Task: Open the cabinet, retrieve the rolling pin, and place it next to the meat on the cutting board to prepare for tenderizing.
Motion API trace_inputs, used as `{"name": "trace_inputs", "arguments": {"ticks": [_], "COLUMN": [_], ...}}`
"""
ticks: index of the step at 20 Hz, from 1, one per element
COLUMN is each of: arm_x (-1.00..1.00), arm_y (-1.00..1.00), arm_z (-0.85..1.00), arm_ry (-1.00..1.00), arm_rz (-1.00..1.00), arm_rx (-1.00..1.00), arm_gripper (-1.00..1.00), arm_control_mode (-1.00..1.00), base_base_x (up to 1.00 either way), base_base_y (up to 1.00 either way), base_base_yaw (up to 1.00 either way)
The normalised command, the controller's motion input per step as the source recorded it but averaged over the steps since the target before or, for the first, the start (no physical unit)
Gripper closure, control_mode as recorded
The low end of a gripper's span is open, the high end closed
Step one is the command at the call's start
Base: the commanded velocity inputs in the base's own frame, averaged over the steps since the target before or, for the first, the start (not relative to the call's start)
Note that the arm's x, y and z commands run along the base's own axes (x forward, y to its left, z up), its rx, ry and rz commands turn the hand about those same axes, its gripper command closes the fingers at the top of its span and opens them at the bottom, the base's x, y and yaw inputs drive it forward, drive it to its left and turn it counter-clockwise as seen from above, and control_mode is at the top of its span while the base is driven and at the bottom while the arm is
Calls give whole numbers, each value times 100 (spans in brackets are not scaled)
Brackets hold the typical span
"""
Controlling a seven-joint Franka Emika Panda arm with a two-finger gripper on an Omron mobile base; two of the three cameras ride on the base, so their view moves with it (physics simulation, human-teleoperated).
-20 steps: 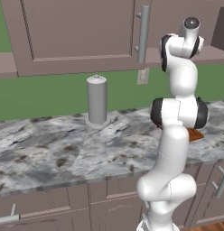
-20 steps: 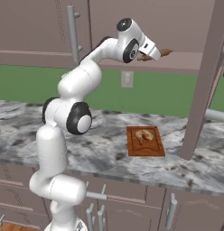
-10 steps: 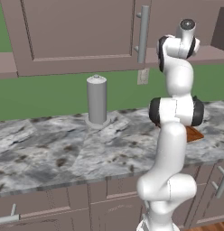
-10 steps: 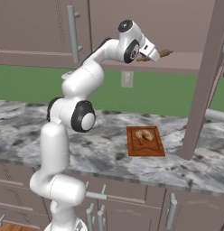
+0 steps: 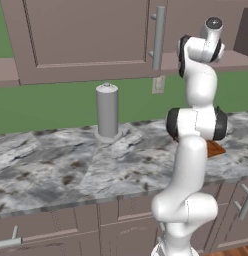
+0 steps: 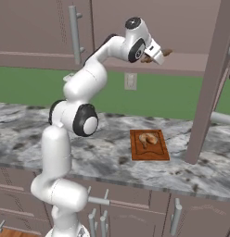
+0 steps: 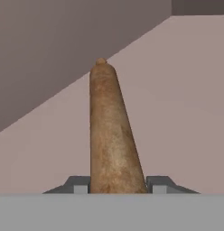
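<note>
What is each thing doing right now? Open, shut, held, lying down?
cabinet: right door swung open, left door shut.
rolling pin: held between the jaws, up at the cabinet shelf.
gripper: shut on the rolling pin.
meat: lying on the cutting board.
cutting board: flat on the counter.

two rear base views flanking the arm (image 5: 196,145), sharing the counter (image 5: 71,165); hand view close along the rolling pin (image 7: 111,135)

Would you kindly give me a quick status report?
Gripper shut on rolling pin, up at open cabinet. Meat waits on cutting board. Open door beside path.
</note>
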Motion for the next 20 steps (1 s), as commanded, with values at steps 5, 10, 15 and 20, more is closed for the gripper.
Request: {"name": "trace_inputs", "arguments": {"ticks": [5, 10, 15, 20], "arm_x": [-100, -100, -100, -100], "arm_y": [0, 0, 0, -2], "arm_z": [-15, 1, 18, 27], "arm_ry": [-34, -23, -19, -6], "arm_rz": [0, -1, -8, -15], "arm_rx": [13, 8, 0, 0], "arm_gripper": [100, 100, 100, 100], "arm_control_mode": [-100, -100, -100, -100], "base_base_x": [0, 0, 0, 0], "base_base_y": [0, 0, 0, 0], "base_base_yaw": [0, 0, 0, 0]}}
